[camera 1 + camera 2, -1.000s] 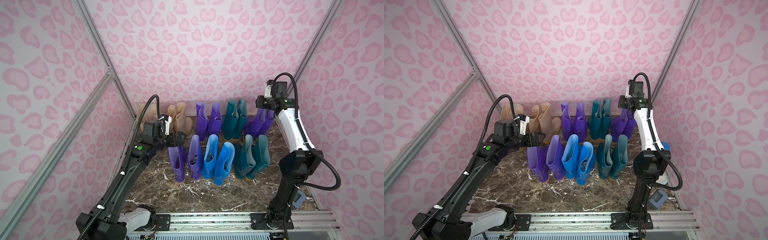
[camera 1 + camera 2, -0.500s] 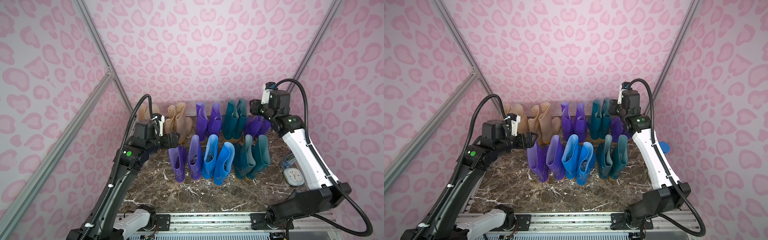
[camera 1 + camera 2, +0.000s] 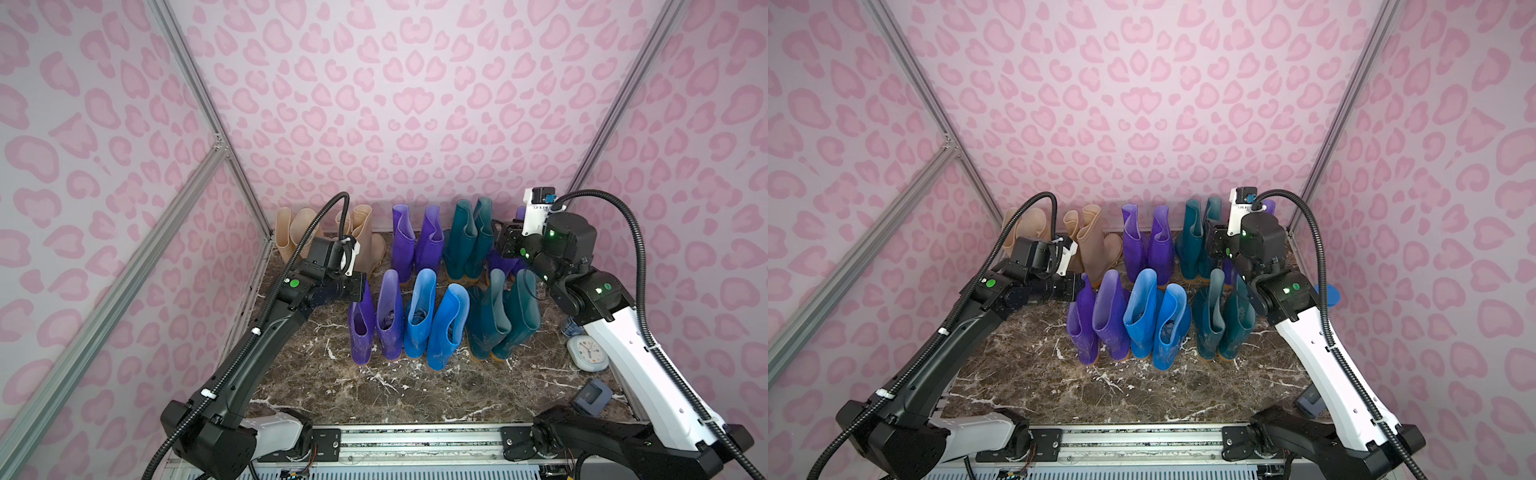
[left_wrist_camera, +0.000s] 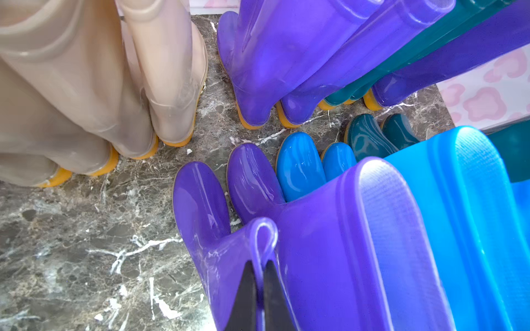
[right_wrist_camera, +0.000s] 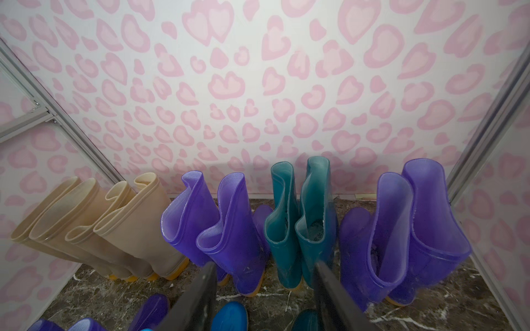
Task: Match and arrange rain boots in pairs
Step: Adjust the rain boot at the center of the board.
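Rain boots stand in two rows on the marble floor [image 3: 332, 386]. The back row holds beige boots [image 3: 365, 241], a purple pair [image 3: 415, 241], a teal pair [image 3: 469, 237] and a purple pair [image 5: 407, 229] partly hidden behind my right arm. The front row is a purple pair, a blue pair [image 3: 432, 320] and a teal pair [image 3: 503, 320]. My left gripper [image 4: 259, 266] is shut on the folded top rim of the front row's leftmost purple boot [image 3: 360, 328]. My right gripper [image 5: 263, 266] hangs open above the front row, facing the back row, with nothing between its fingers.
A round white clock [image 3: 588, 352], a dark grey-blue device [image 3: 592, 397] and a blue-capped item [image 3: 571, 328] lie by the right wall beside my right arm. Pink patterned walls close in three sides. The arms' mounting rail [image 3: 415, 440] runs along the front.
My left gripper has closed on the purple boot's rim. The right arm has folded back and raised its open gripper away from the back-right purple pair.
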Motion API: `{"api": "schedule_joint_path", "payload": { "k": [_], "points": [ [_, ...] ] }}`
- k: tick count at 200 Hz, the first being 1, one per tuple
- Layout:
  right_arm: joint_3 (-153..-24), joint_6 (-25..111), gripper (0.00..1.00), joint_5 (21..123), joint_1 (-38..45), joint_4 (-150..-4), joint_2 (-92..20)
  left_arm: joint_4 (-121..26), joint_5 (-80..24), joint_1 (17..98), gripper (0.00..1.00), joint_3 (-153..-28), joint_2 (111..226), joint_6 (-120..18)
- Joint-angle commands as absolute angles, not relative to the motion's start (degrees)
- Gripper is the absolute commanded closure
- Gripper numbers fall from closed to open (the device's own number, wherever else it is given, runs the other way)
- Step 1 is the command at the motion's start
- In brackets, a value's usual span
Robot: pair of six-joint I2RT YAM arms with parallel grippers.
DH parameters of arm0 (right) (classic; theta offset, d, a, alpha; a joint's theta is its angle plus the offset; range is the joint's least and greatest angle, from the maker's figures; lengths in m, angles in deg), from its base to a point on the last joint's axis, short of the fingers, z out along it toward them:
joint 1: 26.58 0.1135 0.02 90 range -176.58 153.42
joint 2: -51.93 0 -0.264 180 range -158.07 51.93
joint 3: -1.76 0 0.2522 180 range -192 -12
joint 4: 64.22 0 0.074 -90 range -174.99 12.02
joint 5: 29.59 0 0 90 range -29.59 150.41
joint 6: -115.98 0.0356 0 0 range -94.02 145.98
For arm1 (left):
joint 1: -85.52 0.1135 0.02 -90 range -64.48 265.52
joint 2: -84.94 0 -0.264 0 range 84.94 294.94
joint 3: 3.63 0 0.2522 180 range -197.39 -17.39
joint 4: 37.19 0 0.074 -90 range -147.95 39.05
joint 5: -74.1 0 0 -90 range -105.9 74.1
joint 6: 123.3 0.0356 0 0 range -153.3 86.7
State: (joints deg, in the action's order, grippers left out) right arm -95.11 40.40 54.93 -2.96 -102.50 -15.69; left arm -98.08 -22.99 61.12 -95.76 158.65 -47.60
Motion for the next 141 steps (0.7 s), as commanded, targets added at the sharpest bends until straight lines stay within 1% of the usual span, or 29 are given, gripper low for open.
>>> {"api": "schedule_joint_path", "payload": {
  "k": [1, 29, 50, 98, 107, 118, 121, 124, 129, 132, 133, 136, 141],
  "points": [
    [-94.62, 40.49, 0.44, 54.26, -2.91, -101.44, -15.06, -97.61, -23.83, 60.90, 0.98, -97.56, 159.21, -45.82],
    [-93.41, 40.29, 0.44, 54.05, -2.87, -101.36, -14.36, -94.62, -25.47, 60.52, 0.98, -97.16, 157.10, -44.20],
    [-93.16, 40.27, 0.44, 54.16, -2.85, -101.28, -14.34, -93.23, -23.89, 60.56, 0.98, -95.13, 155.63, -42.81],
    [-93.60, 40.09, 0.44, 54.43, -2.87, -101.17, -15.44, -90.67, -23.66, 60.72, 0.97, -91.19, 154.81, -46.11],
    [-93.81, 39.92, 0.44, 54.60, -2.91, -101.59, -15.70, -90.65, -23.17, 60.90, 0.89, -90.84, 154.89, -46.38],
    [-94.13, 39.65, 0.44, 54.98, -2.91, -102.34, -15.90, -90.84, -23.19, 61.38, 0.87, -90.50, 155.06, -46.41],
    [-94.17, 39.61, 0.44, 55.16, -2.85, -102.54, -15.92, -90.99, -23.20, 61.55, 0.85, -90.51, 155.07, -46.52],
    [-94.26, 39.61, 0.44, 55.40, -2.85, -102.84, -15.93, -91.00, -23.26, 61.70, 0.81, -90.45, 155.08, -46.71],
    [-94.26, 39.61, 0.44, 55.75, -2.90, -103.10, -15.93, -91.05, -23.40, 62.01, 0.70, -90.43, 155.03, -47.00],
    [-94.20, 39.68, 0.43, 55.97, -2.85, -103.26, -15.86, -91.10, -23.57, 62.17, 0.66, -90.43, 154.99, -47.15],
    [-94.19, 39.69, 0.43, 56.04, -2.85, -103.28, -15.85, -91.10, -23.69, 62.20, 0.64, -90.43, 155.03, -47.17],
    [-94.06, 39.77, 0.43, 56.23, -2.80, -103.44, -15.80, -91.06, -23.98, 62.30, 0.61, -90.43, 154.91, -47.18],
    [-93.85, 40.05, 0.43, 56.35, -2.68, -103.76, -15.67, -91.07, -24.44, 62.64, 0.60, -90.58, 154.90, -47.06]
  ]
}}
